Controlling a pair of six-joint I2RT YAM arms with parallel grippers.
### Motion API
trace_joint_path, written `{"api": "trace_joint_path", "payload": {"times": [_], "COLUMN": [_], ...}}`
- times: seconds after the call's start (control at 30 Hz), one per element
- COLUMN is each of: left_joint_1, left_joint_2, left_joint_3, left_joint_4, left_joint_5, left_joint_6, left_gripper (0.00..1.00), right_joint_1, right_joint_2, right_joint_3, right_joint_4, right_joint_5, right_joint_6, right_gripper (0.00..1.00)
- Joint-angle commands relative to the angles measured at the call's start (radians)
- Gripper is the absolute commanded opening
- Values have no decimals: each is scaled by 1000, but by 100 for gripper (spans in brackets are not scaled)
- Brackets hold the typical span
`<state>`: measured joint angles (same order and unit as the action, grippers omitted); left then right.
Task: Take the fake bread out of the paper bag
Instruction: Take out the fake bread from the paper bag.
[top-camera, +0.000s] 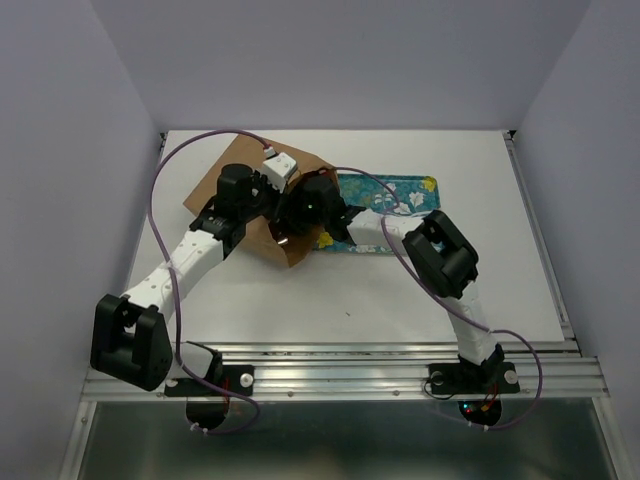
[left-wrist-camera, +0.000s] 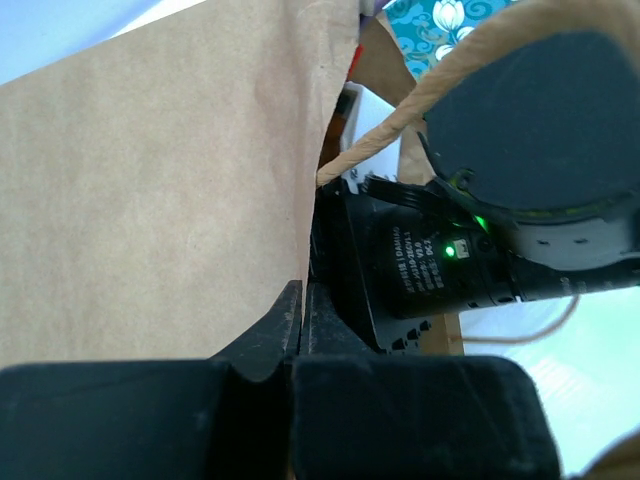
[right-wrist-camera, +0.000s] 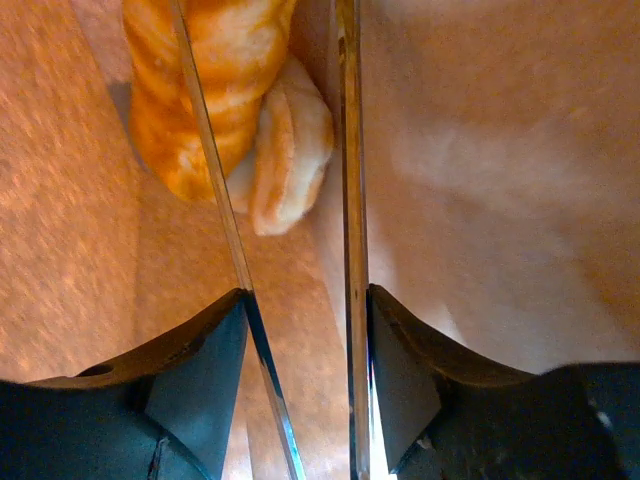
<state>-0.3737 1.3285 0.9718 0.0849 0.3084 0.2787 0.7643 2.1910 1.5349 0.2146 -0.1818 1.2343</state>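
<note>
Fake bread (right-wrist-camera: 215, 80), two pieces visible, lies inside the one paper bag (left-wrist-camera: 150, 180).

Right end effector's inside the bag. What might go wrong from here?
1. The open right end effector is inside the brown kraft paper bag, with the paper wall right alongside; closing on the glossy orange braided loaf may pinch paper.
2. The thin cord handle crosses the right arm's black wrist; withdrawing could snag and drag the bag.
3. The left end effector grips only the bag's edge; it may slip or tear.
</note>
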Motion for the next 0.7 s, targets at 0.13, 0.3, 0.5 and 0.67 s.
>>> {"api": "trace_joint_path", "payload": {"times": [0.13,0.3,0.5,0.67], "left_joint_1": [-16,-16,-16,-16], "left_joint_2": [-84,-91,-92,-78], "left_joint_3": [-19,-25,-31,-35], "left_joint_4": [58,52,50,55], "left_joint_5": [116,139,94,35], "left_joint_6": [31,37,31,28], "left_gripper": [0,0,0,0], "right_joint_1": [-22,-22,-22,-31], "right_joint_2": [22,35,12,-51], "right_joint_3": [36,41,7,-59], "right_joint_4": [198,223,238,255], "right_joint_5": [-88,-102,-87,-76], "right_joint_6": [-30,-33,-38,-64], "right_gripper": [55,50,34,21]}}
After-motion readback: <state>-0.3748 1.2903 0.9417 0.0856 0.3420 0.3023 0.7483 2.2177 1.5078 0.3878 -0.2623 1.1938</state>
